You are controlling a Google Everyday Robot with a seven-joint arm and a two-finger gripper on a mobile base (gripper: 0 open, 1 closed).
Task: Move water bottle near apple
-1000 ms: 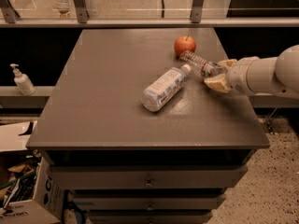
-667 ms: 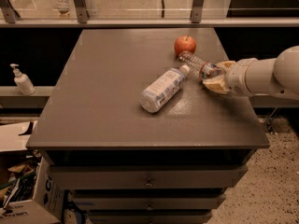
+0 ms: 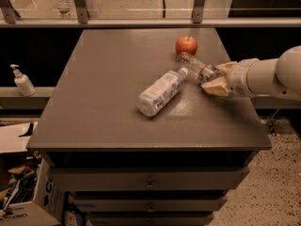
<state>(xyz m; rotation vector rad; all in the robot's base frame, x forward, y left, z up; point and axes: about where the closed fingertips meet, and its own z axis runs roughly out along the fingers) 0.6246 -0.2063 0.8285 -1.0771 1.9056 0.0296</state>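
The apple (image 3: 186, 45) is small, round and red, and stands at the back right of the table. The water bottle (image 3: 194, 65) is clear and ribbed and lies on its side just in front of the apple, close to it. Its narrow reddish label band is towards the right end. My gripper (image 3: 218, 77) comes in from the right on a white arm. Its tan fingers (image 3: 215, 89) are open around the bottle's right end, low over the table.
A second bottle with a white-blue label (image 3: 160, 92) lies on its side mid-table, its white cap almost touching the water bottle. The grey table's (image 3: 94, 102) right edge is near my arm. A soap dispenser (image 3: 21, 80) stands on a ledge at the left. Boxes sit on the floor at lower left.
The labelled bottle and the water bottle have shifted slightly to the left and front. The gripper and the apple stay where they were.
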